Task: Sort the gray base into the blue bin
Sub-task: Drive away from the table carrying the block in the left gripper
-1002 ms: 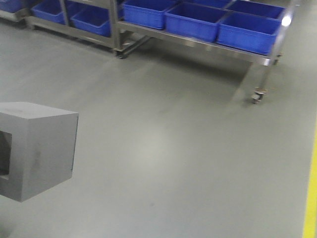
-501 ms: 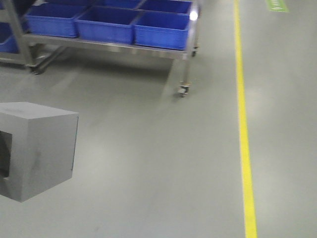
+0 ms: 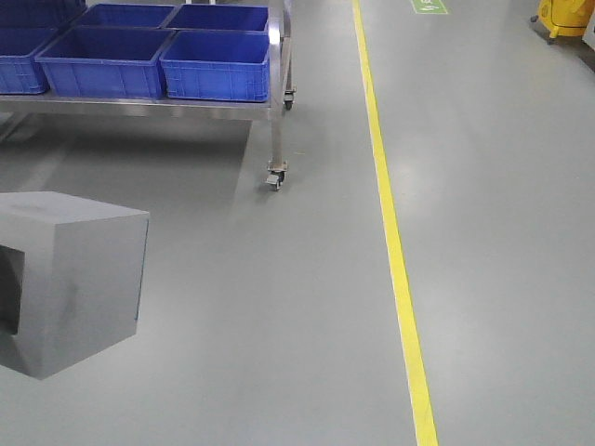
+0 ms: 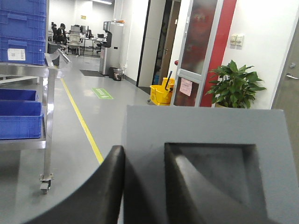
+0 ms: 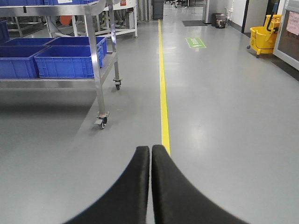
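Note:
The gray base (image 3: 79,279) hangs in the air at the left edge of the front view, its recessed face turned left. In the left wrist view the gray base (image 4: 205,130) fills the lower right, and my left gripper (image 4: 145,151) is shut on its wall, one finger outside and one inside the square recess. My right gripper (image 5: 150,151) is shut and empty above the floor. Several blue bins (image 3: 216,65) sit on a wheeled steel rack (image 3: 276,139) at the far left; they also show in the right wrist view (image 5: 70,60).
A yellow floor line (image 3: 395,242) runs away from me to the right of the rack. A yellow mop bucket (image 3: 562,19) stands far right. A potted plant (image 4: 233,86) and doors show in the left wrist view.
The view has swung right: the rack with blue bins slid to the left of the frame and the yellow line came into view. The gray base stays held in the same spot.

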